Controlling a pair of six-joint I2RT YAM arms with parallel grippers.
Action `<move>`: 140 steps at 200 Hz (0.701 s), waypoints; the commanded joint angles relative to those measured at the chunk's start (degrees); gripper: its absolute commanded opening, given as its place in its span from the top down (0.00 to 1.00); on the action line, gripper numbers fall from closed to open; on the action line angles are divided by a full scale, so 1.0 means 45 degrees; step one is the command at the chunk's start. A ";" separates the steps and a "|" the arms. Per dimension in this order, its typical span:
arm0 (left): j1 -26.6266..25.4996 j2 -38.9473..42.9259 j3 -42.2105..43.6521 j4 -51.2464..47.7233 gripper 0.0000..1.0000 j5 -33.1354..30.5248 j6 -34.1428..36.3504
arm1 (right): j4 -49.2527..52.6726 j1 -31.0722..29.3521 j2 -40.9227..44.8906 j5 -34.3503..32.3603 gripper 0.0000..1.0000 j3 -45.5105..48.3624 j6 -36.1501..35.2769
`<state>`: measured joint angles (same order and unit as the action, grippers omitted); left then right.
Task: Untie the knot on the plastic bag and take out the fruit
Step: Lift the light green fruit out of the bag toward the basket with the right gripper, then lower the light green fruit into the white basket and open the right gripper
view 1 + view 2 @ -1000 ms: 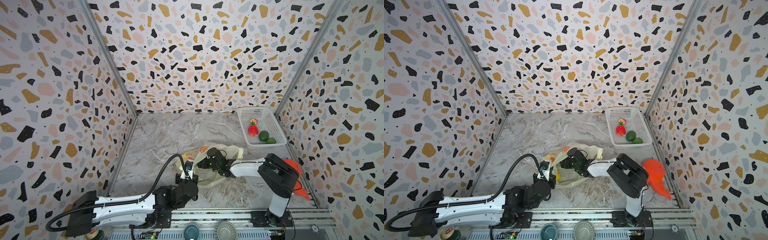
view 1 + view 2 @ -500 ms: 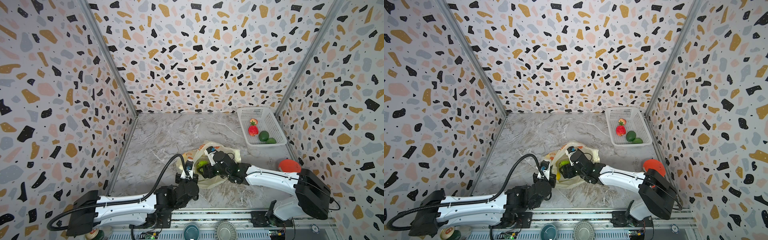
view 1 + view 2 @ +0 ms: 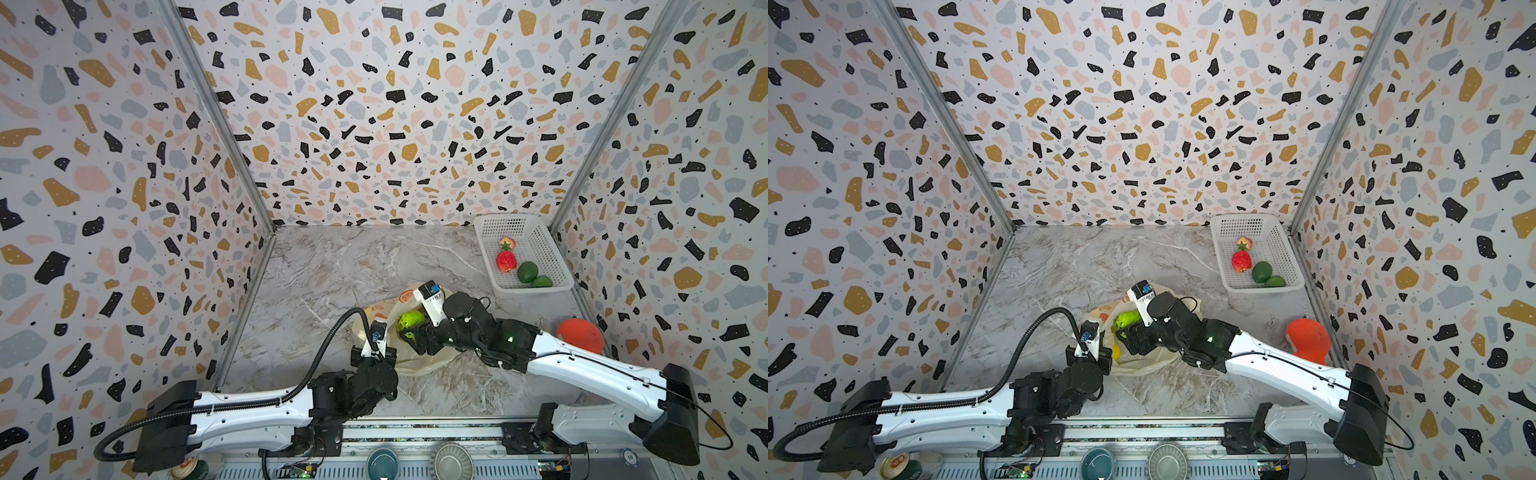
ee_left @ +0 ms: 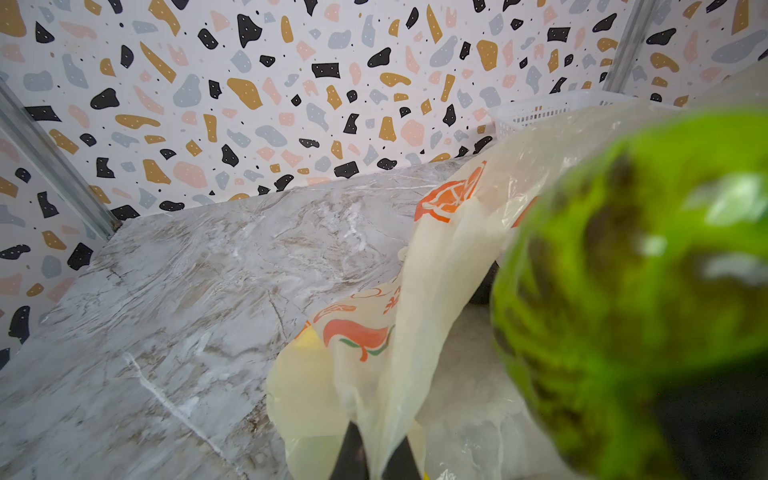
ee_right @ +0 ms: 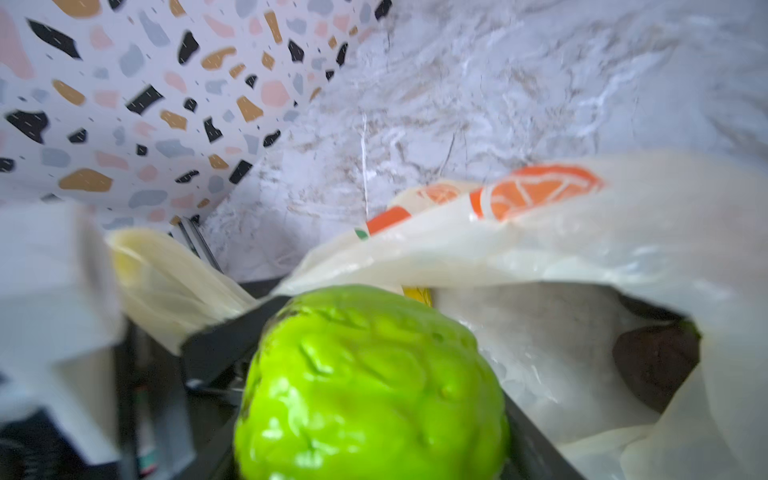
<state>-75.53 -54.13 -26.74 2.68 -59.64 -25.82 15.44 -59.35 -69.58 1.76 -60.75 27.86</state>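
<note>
Fingers point(image 4: 353, 451) of the left gripper point(image 4: 374, 457) are pressed together on a fold of the plastic bag point(image 4: 419, 291), pinching its pale yellow film. Those of the right gripper point(image 5: 390, 365) are clamped on either side of a bumpy bright green fruit point(image 5: 370, 386), held at the bag's gaping mouth; whether it is fully clear of the film I cannot tell. In both top views the bag point(image 3: 419, 359) point(image 3: 1142, 361) lies crumpled on the marble worktop point(image 3: 353, 257) near the middle of its front edge, with the green fruit point(image 3: 409, 321) over it between the two grippers. Something yellow point(image 5: 417, 294) shows inside the bag, behind the fruit. At the worktop's far right corner stands a white perforated basket point(image 3: 511, 226); it holds a pale pink fruit point(image 3: 508, 242), a red fruit point(image 3: 506, 262) just beside it, and two dark green fruits point(image 3: 527, 271) lying side by side at the near end. An orange-red rounded object point(image 3: 579, 334) sits at the right edge, well apart from the basket.
</note>
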 commanded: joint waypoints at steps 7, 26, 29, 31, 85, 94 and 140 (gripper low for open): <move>0.0044 -0.0050 -0.0239 0.0405 1.00 -0.0372 0.0123 | 0.1227 0.1053 0.0548 0.0176 0.39 -0.1529 -0.0620; 0.0045 -0.0115 -0.0273 0.0418 1.00 -0.0318 0.0126 | 0.1501 0.2208 0.0580 0.0734 0.39 -0.2286 -0.1034; 0.0045 -0.0134 -0.0274 0.0418 1.00 -0.0294 0.0142 | 0.1560 0.2391 0.0580 0.0770 0.39 -0.2384 -0.1115; 0.0045 -0.0133 -0.0275 0.0420 1.00 -0.0290 0.0135 | 0.1591 0.2511 0.0580 0.0803 0.39 -0.2468 -0.1191; 0.0045 -0.0123 -0.0302 0.0438 1.00 -0.0263 0.0118 | 0.1603 0.6530 0.0417 0.2098 0.38 -0.3397 -0.2226; 0.0036 -0.0122 -0.0321 0.0457 1.00 -0.0263 0.0128 | 0.1468 0.7279 0.0299 0.2313 0.38 -0.3395 -0.2273; 0.0046 -0.0160 -0.0305 0.0635 1.00 -0.0108 0.0210 | 0.0137 1.0727 -0.0825 0.2667 0.38 -0.3042 -0.1929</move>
<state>-75.53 -54.68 -26.83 2.87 -59.55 -25.63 19.42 -16.19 -70.91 12.29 -74.11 19.16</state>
